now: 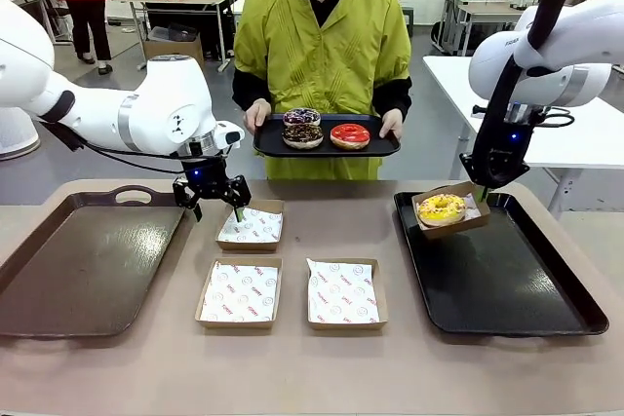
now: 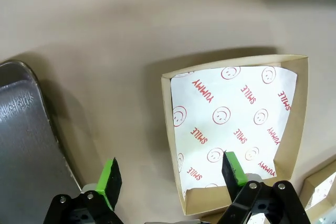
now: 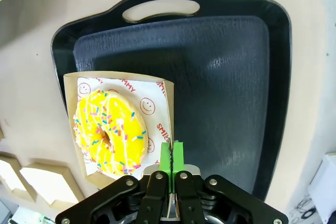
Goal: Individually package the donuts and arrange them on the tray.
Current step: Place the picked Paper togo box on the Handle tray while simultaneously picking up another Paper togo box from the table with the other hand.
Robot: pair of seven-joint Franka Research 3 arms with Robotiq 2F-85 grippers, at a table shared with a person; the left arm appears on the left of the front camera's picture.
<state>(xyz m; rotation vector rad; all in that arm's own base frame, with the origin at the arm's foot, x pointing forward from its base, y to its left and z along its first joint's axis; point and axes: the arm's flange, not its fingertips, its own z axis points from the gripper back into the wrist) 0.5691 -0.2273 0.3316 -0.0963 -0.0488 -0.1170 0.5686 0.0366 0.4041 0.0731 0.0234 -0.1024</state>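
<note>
My right gripper (image 1: 481, 192) (image 3: 171, 156) is shut on the edge of a cardboard box (image 1: 451, 209) (image 3: 118, 124) that holds the yellow-glazed donut (image 1: 441, 208) (image 3: 110, 130), lifted a little above the black right tray (image 1: 507, 280) (image 3: 220, 66). My left gripper (image 1: 218, 209) (image 2: 170, 174) stands open over the left wall of an empty paper-lined box (image 1: 251, 225) (image 2: 236, 129), one finger inside and one outside. The person holds a small black tray (image 1: 327, 146) with the red donut (image 1: 350, 135), the chocolate donut (image 1: 303, 134) and the purple donut (image 1: 301, 117) stacked on it.
Two more empty lined boxes (image 1: 240, 292) (image 1: 342, 292) lie side by side on the table's near middle. A large dark tray (image 1: 78, 270) (image 2: 26, 145) sits at the left, close beside my left gripper.
</note>
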